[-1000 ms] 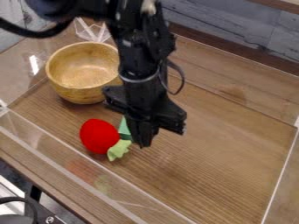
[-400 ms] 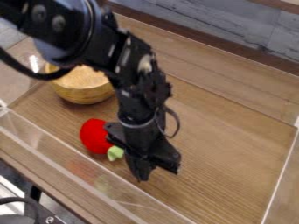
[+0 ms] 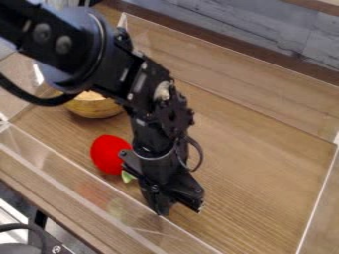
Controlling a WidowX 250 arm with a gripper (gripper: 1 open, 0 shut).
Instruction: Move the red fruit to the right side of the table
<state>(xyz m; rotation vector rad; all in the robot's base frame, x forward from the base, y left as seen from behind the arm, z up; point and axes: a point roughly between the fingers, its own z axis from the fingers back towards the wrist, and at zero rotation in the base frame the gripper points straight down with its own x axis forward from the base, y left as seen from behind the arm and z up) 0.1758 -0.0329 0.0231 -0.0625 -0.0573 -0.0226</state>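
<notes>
Red fruit [image 3: 110, 152], round, green leafy stem, resting on wood-grain desk [image 3: 265, 139] near its front acrylic-walled edge, just beside the downward-pointing black arm's fingers [image 3: 169, 201], whose spread cannot be told; wooden bowl [image 3: 90, 103] toward the back-left corner.

Bare table [image 3: 252, 149] open to the right of the gripper [image 3: 166, 203], clear acrylic wall [image 3: 66, 174] closing the near edge just beside it, red fruit [image 3: 110, 152] close on its left, wooden bowl [image 3: 93, 104] farther back, black arm [image 3: 119, 74] overhanging the left half
</notes>
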